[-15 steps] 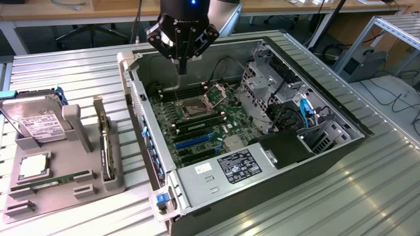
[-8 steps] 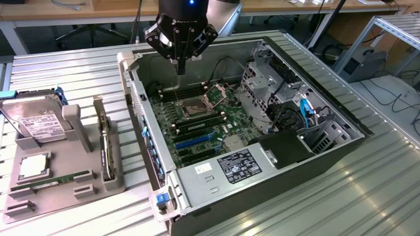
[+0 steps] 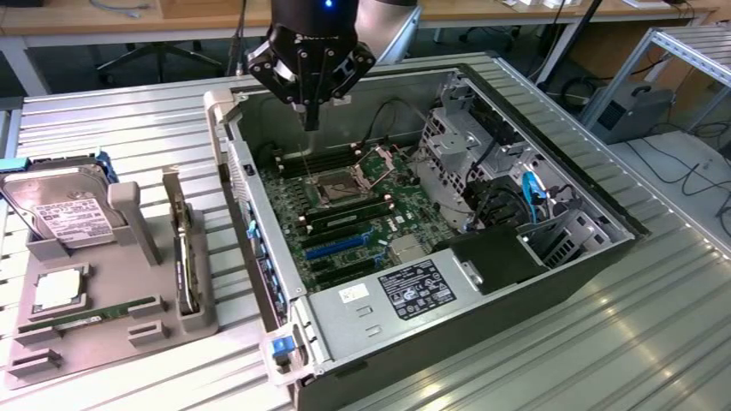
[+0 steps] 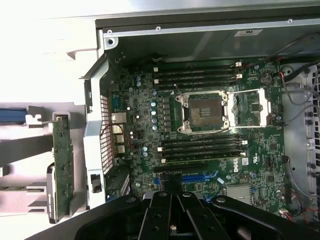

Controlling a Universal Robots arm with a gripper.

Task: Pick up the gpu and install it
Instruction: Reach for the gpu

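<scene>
Gpu (image 4: 62,160), a thin flat circuit card with silvery end bracket, stands on edge in the grey plastic rack (image 3: 109,330), well apart from your black gripper (image 3: 310,124), whose empty fingers are pressed together above the green motherboard (image 3: 342,214).

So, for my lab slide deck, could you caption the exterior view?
Gripper hangs above the open computer case; the gpu stands on edge in the grey holder beside it.
</scene>
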